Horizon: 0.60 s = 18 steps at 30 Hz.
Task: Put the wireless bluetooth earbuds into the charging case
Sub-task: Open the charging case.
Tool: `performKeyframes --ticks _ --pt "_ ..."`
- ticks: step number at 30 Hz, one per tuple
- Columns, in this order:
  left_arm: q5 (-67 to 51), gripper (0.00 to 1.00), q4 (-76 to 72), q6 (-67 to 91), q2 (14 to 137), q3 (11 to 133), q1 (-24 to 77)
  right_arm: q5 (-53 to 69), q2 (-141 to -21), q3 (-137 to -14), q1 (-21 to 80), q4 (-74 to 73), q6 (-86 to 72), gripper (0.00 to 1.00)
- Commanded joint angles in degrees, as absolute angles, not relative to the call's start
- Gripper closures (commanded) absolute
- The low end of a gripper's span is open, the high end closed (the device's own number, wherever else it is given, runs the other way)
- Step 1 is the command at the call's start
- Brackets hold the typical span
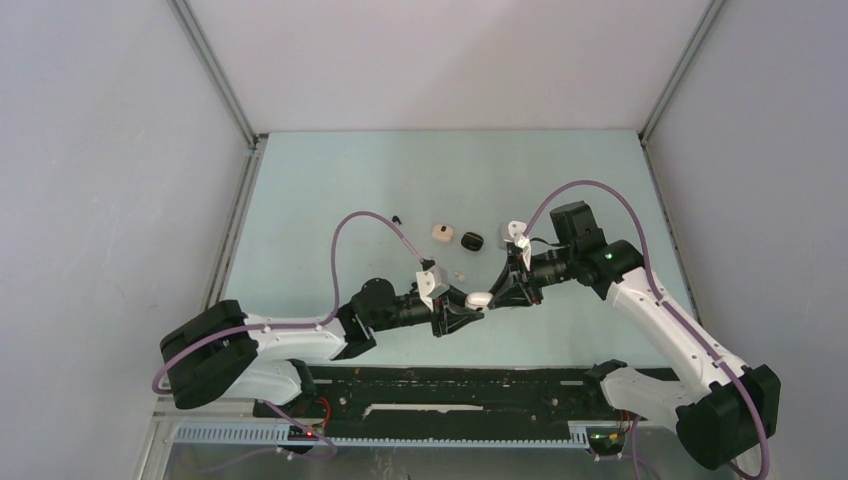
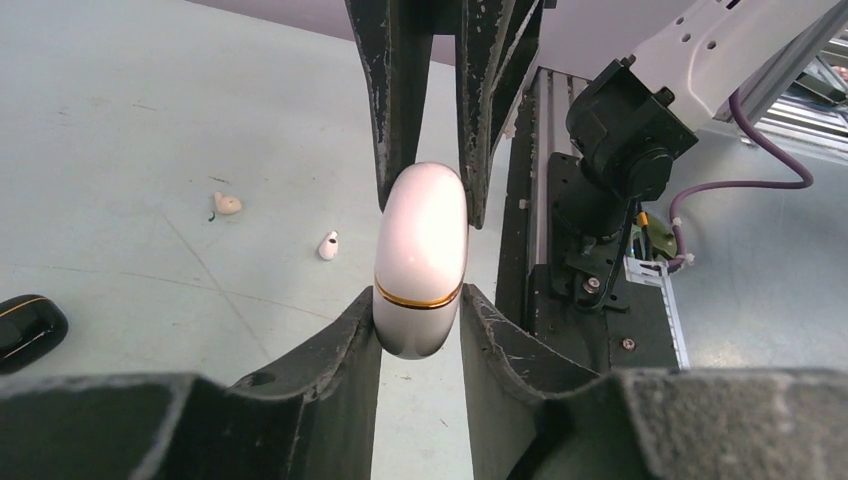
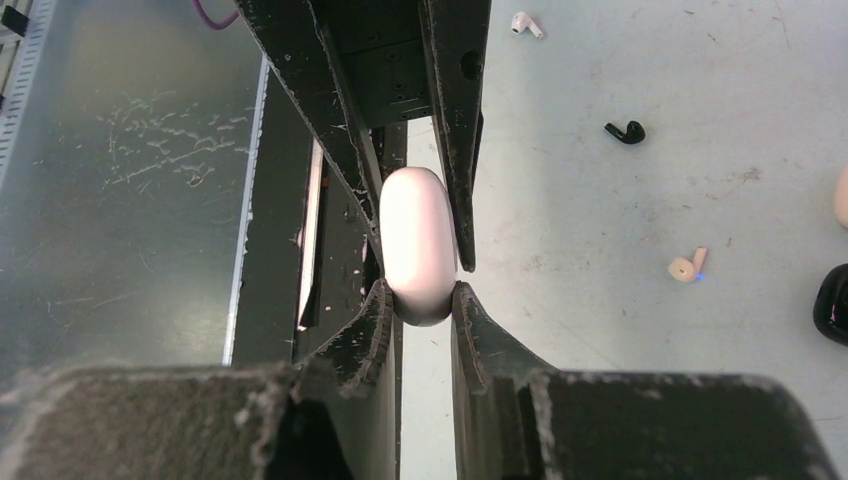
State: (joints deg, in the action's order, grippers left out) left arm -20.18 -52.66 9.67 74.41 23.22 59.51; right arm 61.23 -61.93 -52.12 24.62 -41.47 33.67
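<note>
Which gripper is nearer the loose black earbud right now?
Left. The left gripper and right gripper both clamp the white case; the black earbud lies far-left of it, on the left gripper's side.

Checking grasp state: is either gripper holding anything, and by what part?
Both grip the white charging case: left gripper on the end by the gold seam, right gripper on the opposite end.

Lab test cell: white panel walls [image 1: 100,150], aluminium framing [image 1: 216,72]
</note>
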Motion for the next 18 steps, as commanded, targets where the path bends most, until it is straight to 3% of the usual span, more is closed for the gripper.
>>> performKeyframes --ticks 1,9,18 --pt "-21.07 0.63 -57.14 10.37 73.73 23.55 59.37 61.96 -62.14 -53.00 24.44 -41.04 34.46 0.98" --pt "-21.25 0.62 -57.72 10.55 73.80 23.73 59.33 61.55 -62.73 -52.95 24.60 -40.66 33.63 0.97" --pt "-23.15 0.77 -57.55 10.71 74.81 24.38 59.38 61.03 -63.58 -53.00 24.84 -40.10 32.48 0.95"
